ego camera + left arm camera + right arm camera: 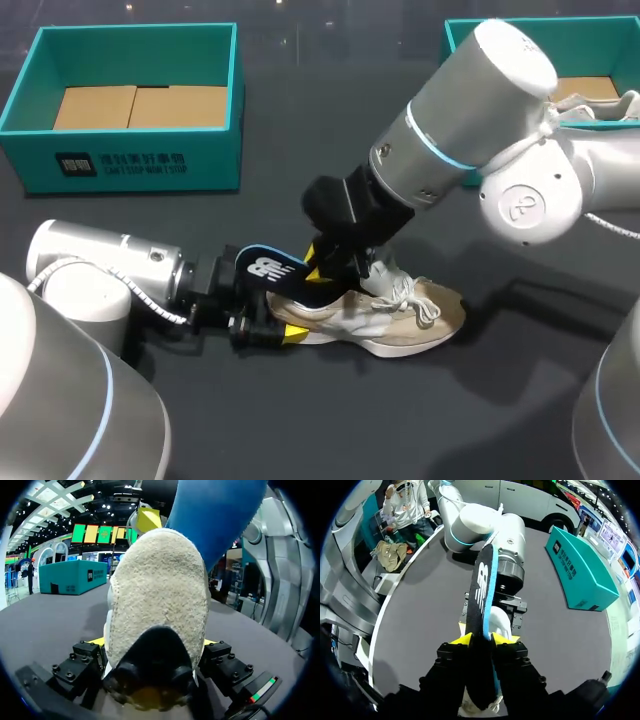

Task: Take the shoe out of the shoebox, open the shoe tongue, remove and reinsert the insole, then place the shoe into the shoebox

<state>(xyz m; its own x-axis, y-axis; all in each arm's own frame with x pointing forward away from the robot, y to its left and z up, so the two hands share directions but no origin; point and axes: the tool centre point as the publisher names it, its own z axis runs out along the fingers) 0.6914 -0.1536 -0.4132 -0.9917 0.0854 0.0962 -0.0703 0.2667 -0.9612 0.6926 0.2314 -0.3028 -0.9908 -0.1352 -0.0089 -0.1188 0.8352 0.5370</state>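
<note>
Right gripper (pixel 481 639) on black, blue-edged insole (pixel 481 590); beige shoe (pixel 435 318)

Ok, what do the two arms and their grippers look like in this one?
The left arm and right arm are glossy silver-white cylinders with light blue rings at the joints and white cables running outside. The right one bears a round grey emblem on a joint cap. The left gripper and right gripper are blocky black with yellow tips.

Dark table (pixel 300 420); second teal box (pixel 457 38) holding another shoe (pixel 612 106)
</note>
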